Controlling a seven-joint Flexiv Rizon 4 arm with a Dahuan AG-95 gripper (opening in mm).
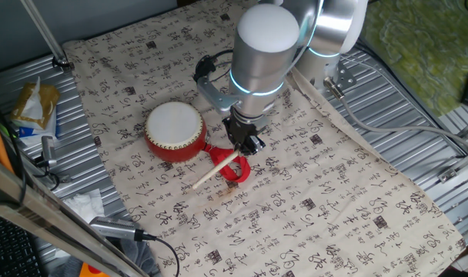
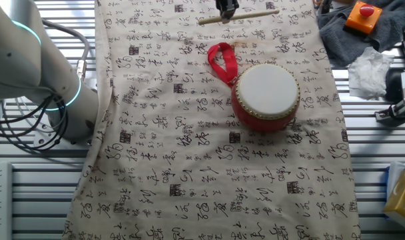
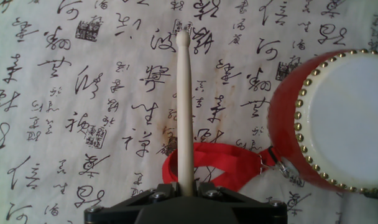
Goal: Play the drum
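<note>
The drum [image 1: 175, 131] has a red body, a flat white skin and gold studs. It stands on the patterned cloth, also seen in the other fixed view [image 2: 266, 97] and at the right of the hand view [image 3: 338, 121]. Its red ribbon loop [image 3: 220, 158] lies beside it. My gripper [image 1: 248, 145] is shut on the thin light wooden stick [image 3: 184, 106]. The stick points away from the hand over the cloth, to the left of the drum in the hand view and apart from it. Its lower part passes over the ribbon loop.
A cloth printed with black characters [image 1: 311, 192] covers the table. A yellow packet [image 1: 34, 104] and crumpled tissue [image 1: 84, 204] lie at the left edge. An orange box with a red button [image 2: 362, 17] sits on a grey cloth. Cables [image 1: 134, 231] run at the left and right sides.
</note>
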